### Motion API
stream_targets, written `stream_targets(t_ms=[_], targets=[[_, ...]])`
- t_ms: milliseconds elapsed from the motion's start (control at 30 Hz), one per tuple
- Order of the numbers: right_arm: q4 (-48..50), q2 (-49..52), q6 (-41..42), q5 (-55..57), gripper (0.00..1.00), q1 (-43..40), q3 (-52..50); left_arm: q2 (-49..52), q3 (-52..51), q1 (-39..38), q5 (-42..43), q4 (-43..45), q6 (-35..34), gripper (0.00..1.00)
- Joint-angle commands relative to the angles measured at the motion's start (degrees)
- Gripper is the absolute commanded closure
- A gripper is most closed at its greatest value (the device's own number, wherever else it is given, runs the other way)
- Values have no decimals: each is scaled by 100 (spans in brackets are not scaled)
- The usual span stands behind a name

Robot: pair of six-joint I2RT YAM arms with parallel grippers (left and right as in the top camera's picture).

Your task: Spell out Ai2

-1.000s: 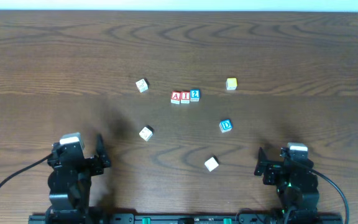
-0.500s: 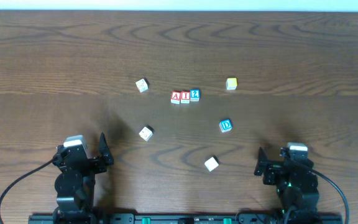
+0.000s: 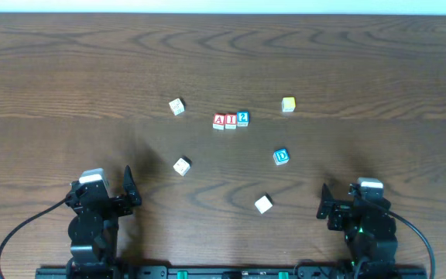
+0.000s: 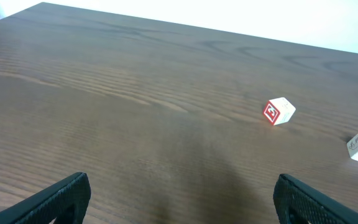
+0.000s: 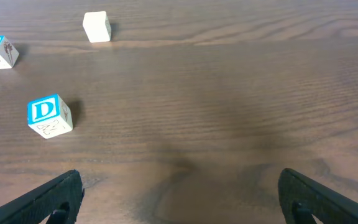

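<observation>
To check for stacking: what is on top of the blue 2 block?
Nothing lies on the blue 2 block; its top face shows the 2. Its bottom face, against the table, is hidden.

Left claw (image 4: 180, 190) spread, right claw (image 5: 179, 183) spread

A block (image 3: 219, 120), I block (image 3: 231, 120) and 2 block (image 3: 242, 118) side by side, touching
</observation>
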Motion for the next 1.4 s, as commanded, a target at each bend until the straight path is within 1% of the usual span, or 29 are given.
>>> stream_targets(t_ms=[0,467,700,1367], targets=[[-9,-33,-33,-17,1,-55,-22,-42,-136,35,0,0,22,5],[-4,-33,-33,-17,1,-52,-24,-42,-136,35,0,0,20,5],[-2,-37,-33,-17,1,162,-24,-42,-136,35,0,2,20,5],[-7,-33,-33,-17,1,164,-24,-42,-136,35,0,2,20,5]])
